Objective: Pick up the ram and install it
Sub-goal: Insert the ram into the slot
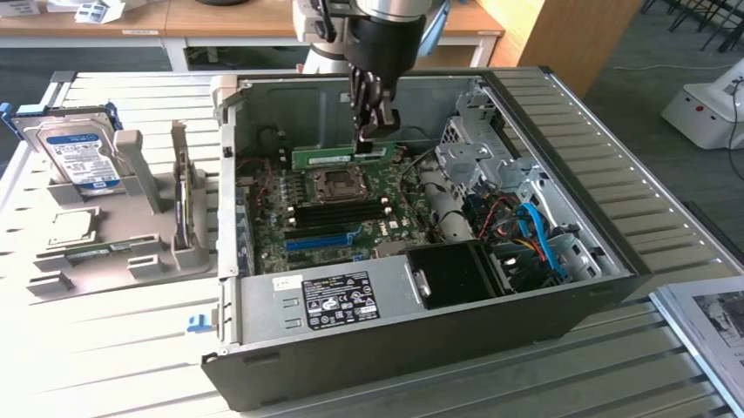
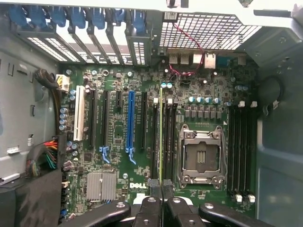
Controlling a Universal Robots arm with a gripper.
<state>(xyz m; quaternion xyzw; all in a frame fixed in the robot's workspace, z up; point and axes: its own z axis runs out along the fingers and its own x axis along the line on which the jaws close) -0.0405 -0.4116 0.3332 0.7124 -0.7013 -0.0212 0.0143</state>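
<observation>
Your fingers [image 1: 369, 120] pinch ram [image 1: 331, 158] by top edge, upper centre of frame; edge-down, parallel over slots [image 2: 168, 137], likely to seat straight.

Exterior: high oblique; wrist: straight down; shared motherboard [image 2: 118, 161].

Rests on a pale slatted table [image 1: 117, 366]; backs onto light wooden desks [image 1: 233, 17] (white frames beneath); gives onto dark grey floor [image 1: 651, 52] at the exterior view's right.
</observation>
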